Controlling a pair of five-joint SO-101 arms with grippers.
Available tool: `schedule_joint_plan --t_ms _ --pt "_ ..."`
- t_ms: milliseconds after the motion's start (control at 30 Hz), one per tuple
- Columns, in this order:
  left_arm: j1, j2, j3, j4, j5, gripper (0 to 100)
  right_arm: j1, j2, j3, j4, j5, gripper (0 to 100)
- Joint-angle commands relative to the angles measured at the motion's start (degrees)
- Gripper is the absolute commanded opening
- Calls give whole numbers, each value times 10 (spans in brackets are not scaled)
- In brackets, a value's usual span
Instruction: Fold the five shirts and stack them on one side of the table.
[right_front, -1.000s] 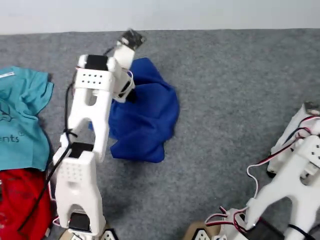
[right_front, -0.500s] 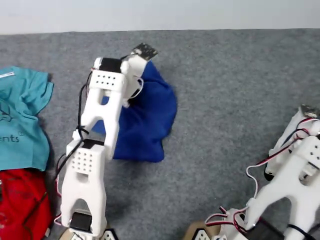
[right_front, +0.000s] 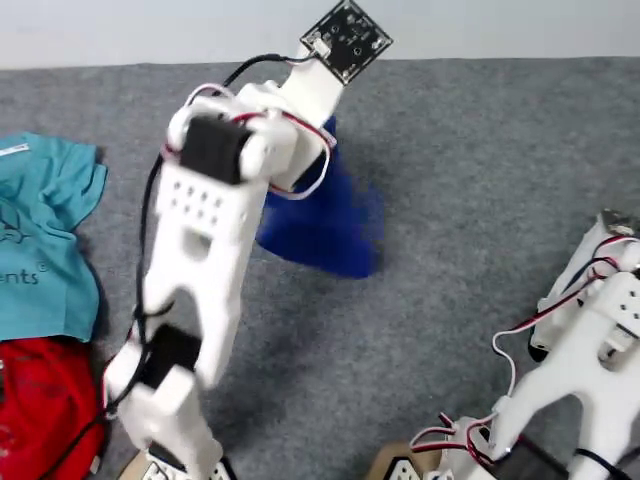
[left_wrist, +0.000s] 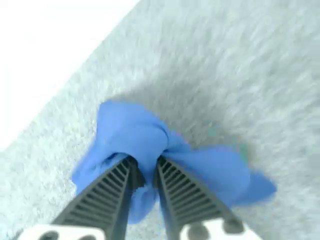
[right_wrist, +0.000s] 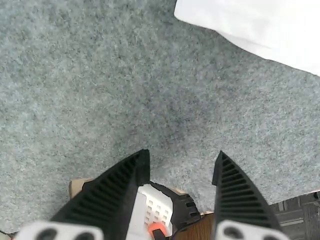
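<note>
Blue shirt (right_front: 322, 228) hangs bunched from the left gripper (left_wrist: 145, 172), whose jaws pinch it, over the far middle of the desk (right_front: 480, 200). The right gripper (right_wrist: 181, 165), jaws spread, is near the right near corner.

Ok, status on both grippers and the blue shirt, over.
Left gripper shut on blue shirt, bunched in its grip. Right gripper open over bare mat. Teal shirt and red shirt lie beside left arm, not in the way.

Bunched blue shirt (left_wrist: 145, 135), hanging aloft
</note>
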Motion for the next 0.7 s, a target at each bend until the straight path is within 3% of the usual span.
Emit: schedule_joint_plan --t_ms 0,100,300,433,667 --pt "18 -142 54 13 28 2 -3 -22 -4 22 5 218" --pt "13 -228 120 13 32 2 -3 -22 -4 22 5 185" --pt "-99 -338 313 12 32 2 -5 -21 -4 22 5 31" --pt "-195 -342 446 -2 30 2 -7 -21 -4 22 4 32" --pt "-316 -315 582 -122 30 2 -7 -21 -4 22 3 32"
